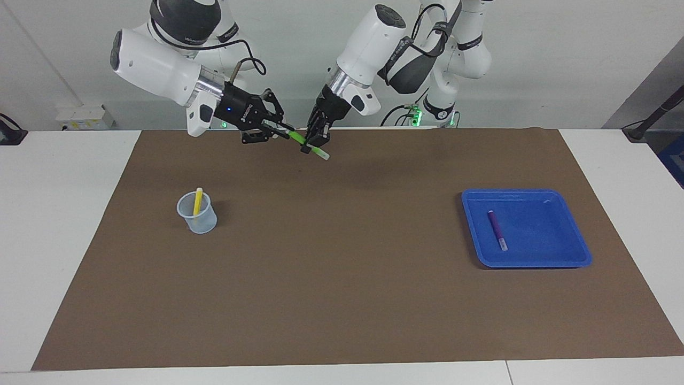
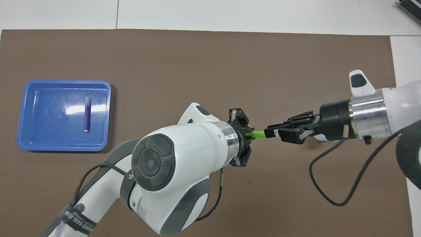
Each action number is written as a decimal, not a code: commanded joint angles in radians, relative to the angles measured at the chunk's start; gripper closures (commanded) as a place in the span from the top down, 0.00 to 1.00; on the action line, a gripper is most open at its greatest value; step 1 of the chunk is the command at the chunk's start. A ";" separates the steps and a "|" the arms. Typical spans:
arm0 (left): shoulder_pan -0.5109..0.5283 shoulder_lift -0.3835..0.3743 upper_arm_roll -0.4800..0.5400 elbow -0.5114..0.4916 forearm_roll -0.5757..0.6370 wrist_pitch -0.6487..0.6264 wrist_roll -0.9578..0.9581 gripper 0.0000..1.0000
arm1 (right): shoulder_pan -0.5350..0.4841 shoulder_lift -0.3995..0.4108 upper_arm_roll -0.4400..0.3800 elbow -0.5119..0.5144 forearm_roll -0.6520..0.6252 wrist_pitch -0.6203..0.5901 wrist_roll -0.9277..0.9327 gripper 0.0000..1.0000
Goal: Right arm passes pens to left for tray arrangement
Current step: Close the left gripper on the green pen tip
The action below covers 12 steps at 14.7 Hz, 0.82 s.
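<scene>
Nearest the robots, up in the air over the brown mat (image 1: 342,299), the handover is on: the right end effector (image 1: 278,128) comes in slanting down from its own end and pinches one end of the green pen (image 1: 297,138), fingertips closed on the barrel. The left end effector (image 1: 316,140) drops in steeply from above and clamps the same pen nearer its pale tip, which pokes out just below its fingers. So both are closed on the one pen, which slants between them, clear of the tabletop (image 1: 69,214). From overhead only a short run of green shows between the two, so they hold it close together.

That pen looks light and stiff, with a smooth plastic barrel, so I'd say it could twist or slip if one side lets go before the other is firm; a hold near the middle of the barrel should stop it swinging.

Farther out, toward the right arm's end, the translucent cup (image 1: 197,214) stands on the mat with the yellow pen (image 1: 198,200) leaning upright inside it, its top above the rim. Toward the left arm's end sits the blue tray (image 1: 580,251), flat on the mat, and the purple pen (image 1: 497,230) lies in it alone, well apart from the rim

By my reckoning one pen is placed, one is mid-pass, one waits in the cup
</scene>
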 commanded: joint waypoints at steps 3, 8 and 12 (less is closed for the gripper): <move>0.002 -0.007 0.002 0.005 0.018 -0.023 -0.014 0.00 | 0.007 -0.021 0.002 -0.019 0.032 0.010 0.027 0.00; 0.001 -0.007 0.002 0.005 0.018 -0.020 -0.014 0.00 | 0.029 -0.013 0.002 -0.010 0.021 0.033 0.061 0.00; -0.001 -0.007 0.002 0.007 0.018 -0.018 -0.014 0.00 | 0.029 -0.012 0.002 -0.008 0.003 0.033 0.066 0.18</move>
